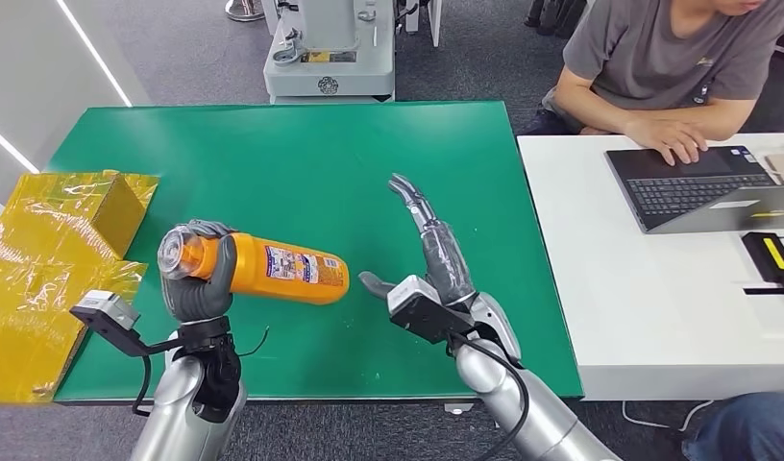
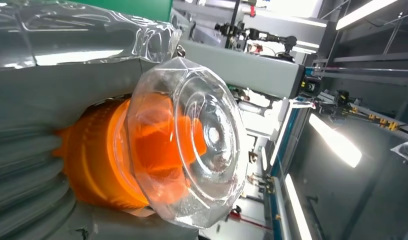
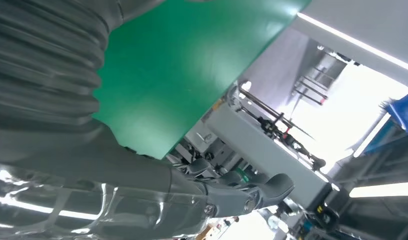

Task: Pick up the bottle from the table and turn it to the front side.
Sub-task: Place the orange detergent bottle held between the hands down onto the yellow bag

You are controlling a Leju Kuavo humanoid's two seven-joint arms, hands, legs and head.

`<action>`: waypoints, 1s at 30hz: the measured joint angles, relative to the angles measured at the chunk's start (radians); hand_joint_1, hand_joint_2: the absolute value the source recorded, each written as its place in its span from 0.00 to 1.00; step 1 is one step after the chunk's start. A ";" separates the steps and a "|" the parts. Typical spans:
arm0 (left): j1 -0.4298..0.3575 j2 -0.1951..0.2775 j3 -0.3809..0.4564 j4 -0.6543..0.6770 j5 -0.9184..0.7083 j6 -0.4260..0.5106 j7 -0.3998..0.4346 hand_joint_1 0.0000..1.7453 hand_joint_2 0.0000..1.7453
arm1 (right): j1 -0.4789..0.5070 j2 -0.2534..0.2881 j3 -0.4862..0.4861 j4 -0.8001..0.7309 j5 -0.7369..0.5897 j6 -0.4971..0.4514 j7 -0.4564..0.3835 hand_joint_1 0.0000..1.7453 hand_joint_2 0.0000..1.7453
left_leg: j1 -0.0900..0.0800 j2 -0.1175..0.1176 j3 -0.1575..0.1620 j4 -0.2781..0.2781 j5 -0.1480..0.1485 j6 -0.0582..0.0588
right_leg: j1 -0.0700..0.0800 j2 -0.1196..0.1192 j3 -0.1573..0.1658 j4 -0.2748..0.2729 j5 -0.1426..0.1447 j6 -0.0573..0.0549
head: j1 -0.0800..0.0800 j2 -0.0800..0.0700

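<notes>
Here the left hand (image 1: 198,283) grips the orange bottle (image 1: 273,272) around its neck end, fingers wrapped just behind the clear cap (image 1: 180,252), and holds it lying sideways above the green tabletop (image 1: 302,163). The bottle's base points toward the right hand, and its printed label (image 1: 292,264) faces upward. In the left wrist view the clear faceted cap (image 2: 192,145) sits close to the camera, with the orange neck inside it and the grey hand (image 2: 37,165) closed around the bottle behind it.

The right hand (image 1: 428,264) holds nothing. Its fingers (image 1: 412,202) are stretched out and apart, pointing away from the robot over the green surface, with the thumb (image 1: 374,284) sticking out toward the bottle's base, near it but not touching. The right wrist view shows the grey ribbed cover (image 3: 42,65) and dark fingers (image 3: 262,190) extended past the edge of the green tabletop (image 3: 182,65).

At the left end of the tabletop lies a yellow, shiny-wrapped box (image 1: 52,250), just beside the left hand. To the right stands a white desk (image 1: 638,298) with a laptop (image 1: 700,187); a person in a grey shirt (image 1: 657,58) sits there with a hand on the keyboard. A grey machine base (image 1: 329,58) stands beyond the far edge.
</notes>
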 joint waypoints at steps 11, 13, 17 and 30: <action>-0.027 0.083 0.111 -0.140 -0.519 0.190 0.072 1.00 1.00 | 0.287 -0.016 -0.083 -0.249 -0.040 -0.109 0.010 0.00 1.00 | 0.000 0.000 0.000 -0.001 -0.001 -0.001 | 0.000 0.000 -0.001 0.000 -0.002 -0.001 | 0.000 0.000; -0.046 0.110 0.121 -0.164 -0.725 0.210 0.129 1.00 1.00 | 0.336 -0.016 -0.103 -0.288 -0.017 -0.102 0.016 0.00 1.00 | 0.000 0.000 0.000 -0.001 -0.001 -0.001 | 0.000 -0.001 -0.001 0.000 -0.002 -0.001 | 0.000 0.000; -0.115 0.169 0.131 -0.167 -1.029 0.241 0.229 1.00 1.00 | 0.415 -0.013 -0.138 -0.356 0.023 -0.073 0.033 0.00 1.00 | 0.000 0.000 0.000 -0.001 0.000 -0.001 | 0.000 0.000 0.000 0.000 -0.001 -0.002 | 0.000 0.000; -0.282 0.371 0.038 0.135 -1.647 0.152 0.320 1.00 1.00 | 0.496 0.024 -0.199 -0.428 0.041 0.066 0.013 0.00 1.00 | 0.000 0.003 0.001 -0.001 0.000 -0.002 | 0.000 0.002 -0.001 0.001 -0.001 -0.002 | 0.000 0.000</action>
